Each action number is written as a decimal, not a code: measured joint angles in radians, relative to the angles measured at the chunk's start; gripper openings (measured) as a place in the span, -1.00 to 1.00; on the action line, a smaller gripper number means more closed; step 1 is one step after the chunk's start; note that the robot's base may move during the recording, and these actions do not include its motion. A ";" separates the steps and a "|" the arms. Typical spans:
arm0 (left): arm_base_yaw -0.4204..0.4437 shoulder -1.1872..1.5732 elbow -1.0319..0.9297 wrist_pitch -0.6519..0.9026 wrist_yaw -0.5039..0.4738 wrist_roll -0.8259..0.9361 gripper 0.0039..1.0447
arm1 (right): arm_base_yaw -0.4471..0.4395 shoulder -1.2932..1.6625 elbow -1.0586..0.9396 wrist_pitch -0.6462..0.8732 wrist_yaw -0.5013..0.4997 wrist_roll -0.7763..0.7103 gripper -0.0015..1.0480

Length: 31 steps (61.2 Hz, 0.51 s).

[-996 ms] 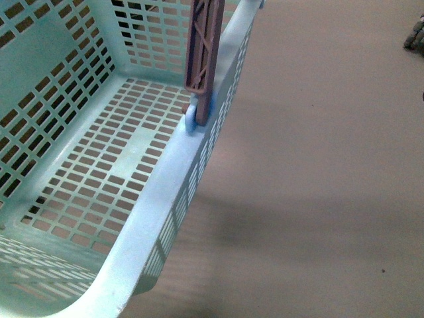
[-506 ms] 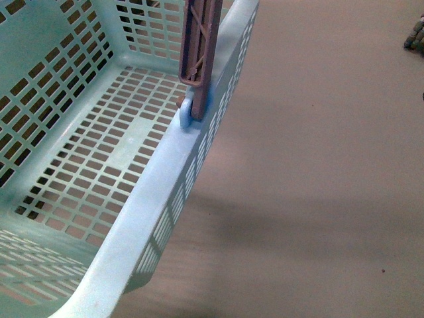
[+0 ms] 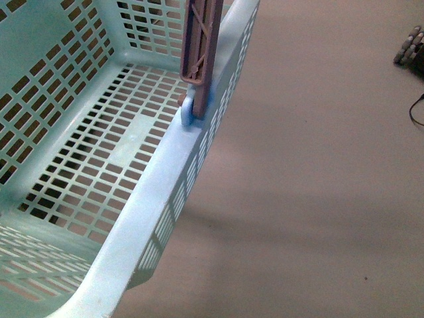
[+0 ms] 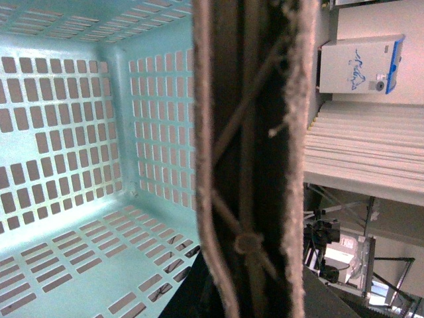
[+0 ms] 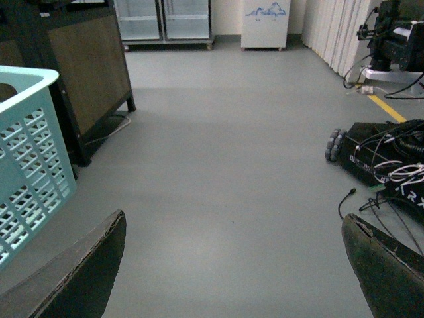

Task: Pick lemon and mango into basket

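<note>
The right gripper hung with its fingers spread wide, only grey floor between them. Whether the left gripper was spread or closed could not be told: the brown handle filled its wrist view, right against the camera. The basket sat close on the left of the front view, its handle upright at the hinge, much as half a second before. At the right edge, the wheeled black base had come further into view and a black cable had appeared.
</note>
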 joint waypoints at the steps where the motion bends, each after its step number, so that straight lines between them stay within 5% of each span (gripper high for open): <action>1: 0.000 0.000 0.000 0.000 0.000 0.001 -0.89 | 0.000 0.000 0.000 0.000 0.000 0.000 0.83; 31: 0.000 0.000 0.000 0.000 0.000 0.002 -0.90 | 0.000 0.000 0.000 0.000 0.000 0.000 0.83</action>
